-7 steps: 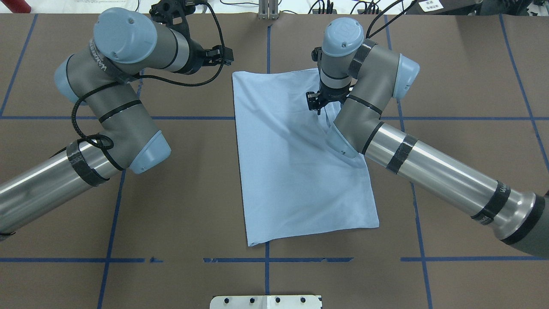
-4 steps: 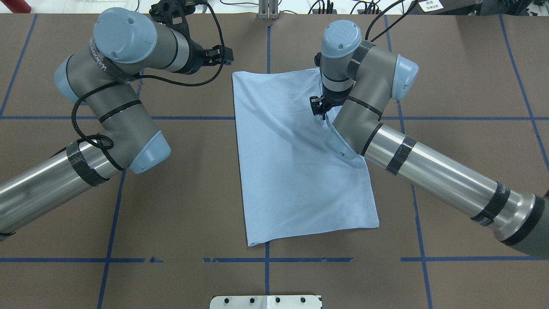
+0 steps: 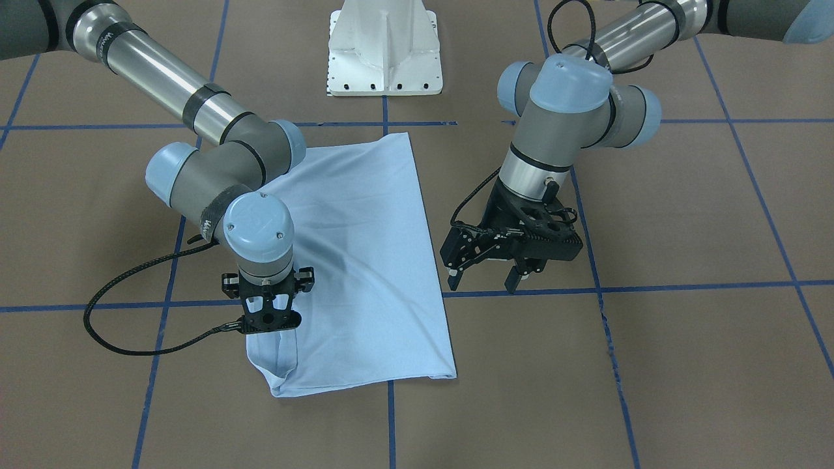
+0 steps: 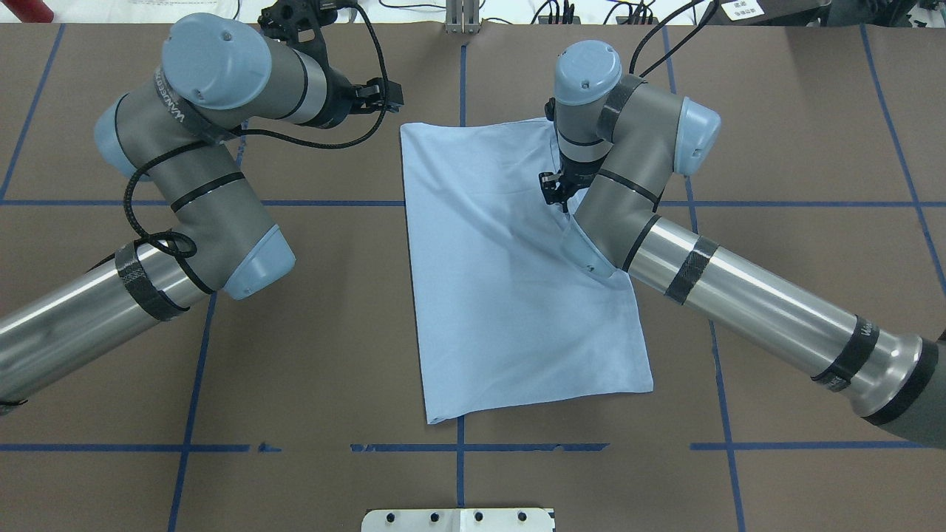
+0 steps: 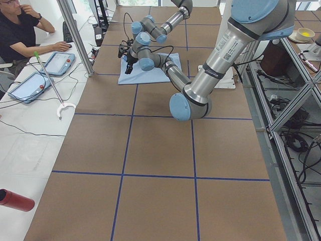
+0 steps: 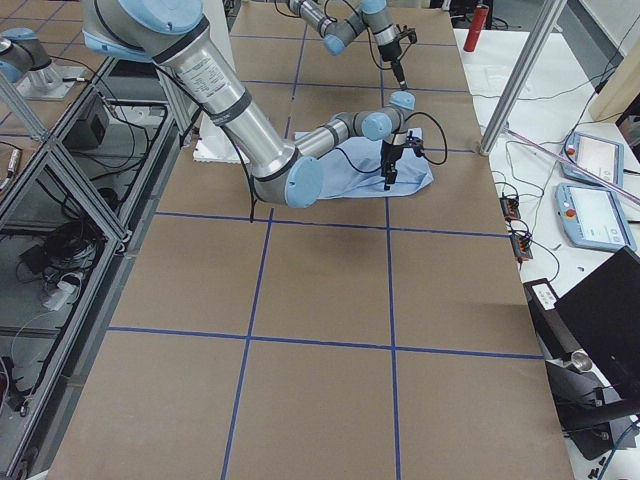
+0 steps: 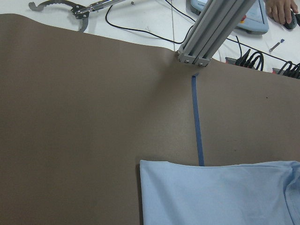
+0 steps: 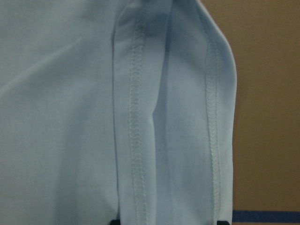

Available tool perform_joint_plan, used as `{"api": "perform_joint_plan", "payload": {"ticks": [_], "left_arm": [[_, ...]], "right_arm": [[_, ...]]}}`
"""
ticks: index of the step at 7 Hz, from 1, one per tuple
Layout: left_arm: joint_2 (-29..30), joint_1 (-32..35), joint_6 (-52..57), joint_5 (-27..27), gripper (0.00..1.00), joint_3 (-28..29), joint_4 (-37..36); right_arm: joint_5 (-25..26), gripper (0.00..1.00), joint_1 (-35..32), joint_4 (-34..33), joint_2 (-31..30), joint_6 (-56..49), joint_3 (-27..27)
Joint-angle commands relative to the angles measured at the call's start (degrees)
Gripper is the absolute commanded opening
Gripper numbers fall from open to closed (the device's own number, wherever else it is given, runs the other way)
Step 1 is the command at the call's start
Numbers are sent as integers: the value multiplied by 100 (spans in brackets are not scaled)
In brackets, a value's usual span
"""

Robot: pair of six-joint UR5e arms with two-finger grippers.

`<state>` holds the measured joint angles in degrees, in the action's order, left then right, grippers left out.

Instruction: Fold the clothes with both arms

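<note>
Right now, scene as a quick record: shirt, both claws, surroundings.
shirt: light blue T-shirt, folded into a long rectangle, lying on the brown table
right claw: points down at the shirt's end away from the white pedestal; open, with stitched hems between its tips
left claw: open, over bare table beside the shirt, holding nothing
print, collar: not visible
markings: blue tape lines in a grid
</note>
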<state>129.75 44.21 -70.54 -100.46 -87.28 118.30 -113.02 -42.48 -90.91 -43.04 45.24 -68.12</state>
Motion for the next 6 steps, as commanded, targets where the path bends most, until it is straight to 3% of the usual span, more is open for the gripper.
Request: {"api": "perform_joint_plan", "payload": {"ticks": [1,6], "left_arm": [[7,0,-12,0,100,0,0],[25,-9,-21,0,100,0,0]], "right_arm": [[8,74,-119,-277,15,-347,-78],[139,74,-558,-314,-302,-1200,-70]]}}
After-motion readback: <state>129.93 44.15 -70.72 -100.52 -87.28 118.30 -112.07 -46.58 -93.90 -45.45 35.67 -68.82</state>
